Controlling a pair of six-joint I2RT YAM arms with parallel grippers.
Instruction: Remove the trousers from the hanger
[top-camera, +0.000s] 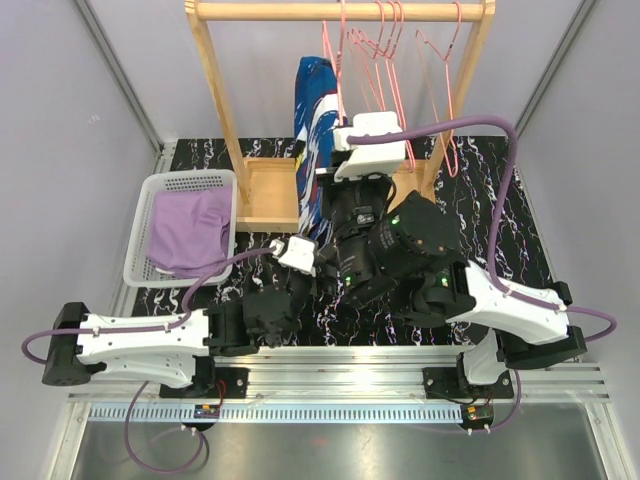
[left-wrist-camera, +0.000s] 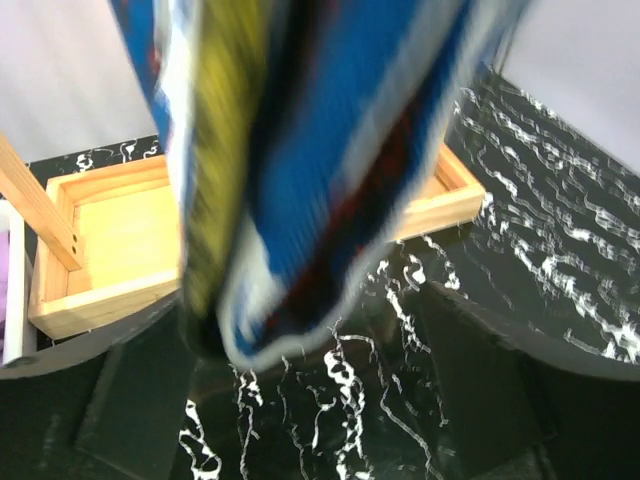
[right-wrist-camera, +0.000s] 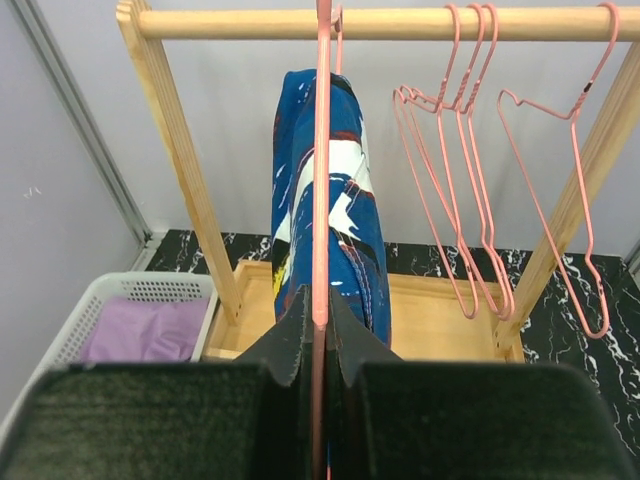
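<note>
The dark blue trousers are hung on the pink hanger at the left of the rail; the lilac trousers are laid in the basket, further left. The hanger wire is pinched by the right gripper; the left gripper is spread wide at the blurred hem. If only an edge of cloth is nipped, it may slip free; a hard pull may drag the hanger off the rail.

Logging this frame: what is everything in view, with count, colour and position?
dark blue trousers: one, blue with white, red and yellow splashes, hanging on the held hanger
lilac trousers: one, plain purple, lying in the basket
held hanger: one, pink wire, on the rod
empty hangers: at least three, pink wire, further right on the rod
rack: one, light wood, at the back of the mat
basket: one, white mesh, left of the rack
mat: one, black with white marbling, under everything
left gripper: open, below the blue trousers' hem
right gripper: shut on the held hanger's wire
</note>
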